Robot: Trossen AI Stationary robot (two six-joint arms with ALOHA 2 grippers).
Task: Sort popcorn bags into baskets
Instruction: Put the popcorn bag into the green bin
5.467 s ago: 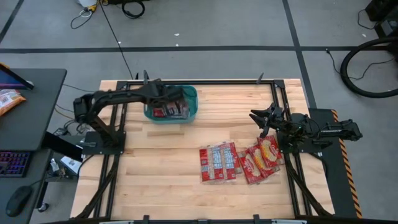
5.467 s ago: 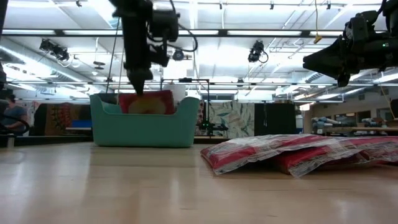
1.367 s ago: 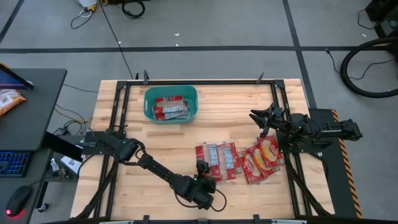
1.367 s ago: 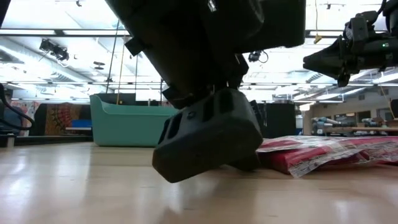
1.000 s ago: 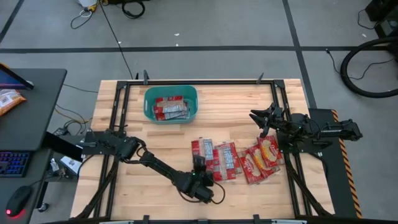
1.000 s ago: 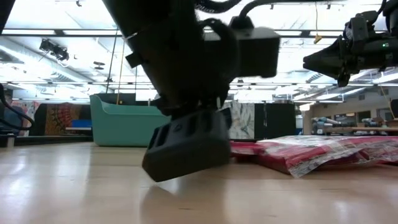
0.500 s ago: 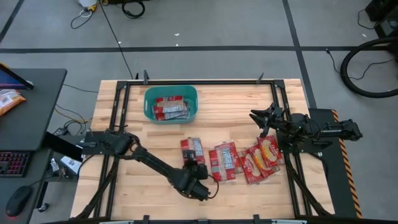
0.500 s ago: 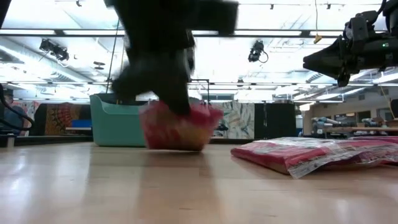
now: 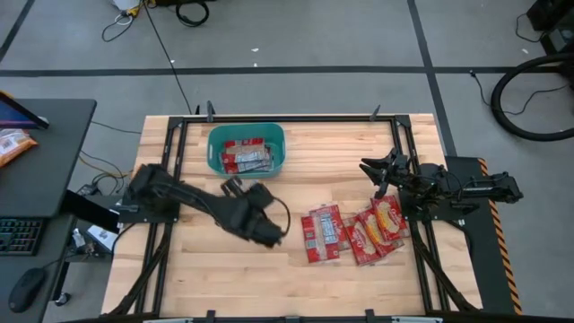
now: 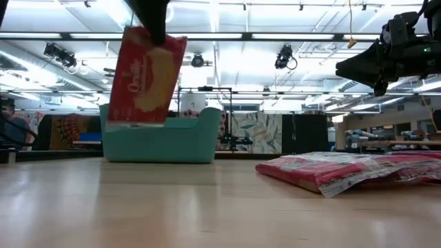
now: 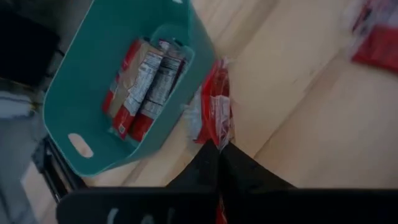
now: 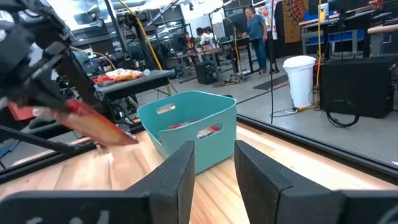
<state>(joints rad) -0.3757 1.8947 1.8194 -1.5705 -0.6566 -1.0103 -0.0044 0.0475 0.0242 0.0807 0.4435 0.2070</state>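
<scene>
- Since 0.5 s ago left gripper [image 9: 266, 227] has carried one popcorn bag [image 10: 146, 76] higher and across table, pinched shut on it, now near teal basket [image 9: 278, 152]
- Step: carry; next needs move over basket + release
- Right gripper [image 9: 377, 172] waits, fingers spread, beside the rest of the bags [image 9: 352, 231]

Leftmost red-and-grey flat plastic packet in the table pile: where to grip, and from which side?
Likely the free left long edge of that red-and-grey flat plastic packet, coming down from above on the pile's left. It lies flat, and its right side sits against the neighbouring red packet.
</scene>
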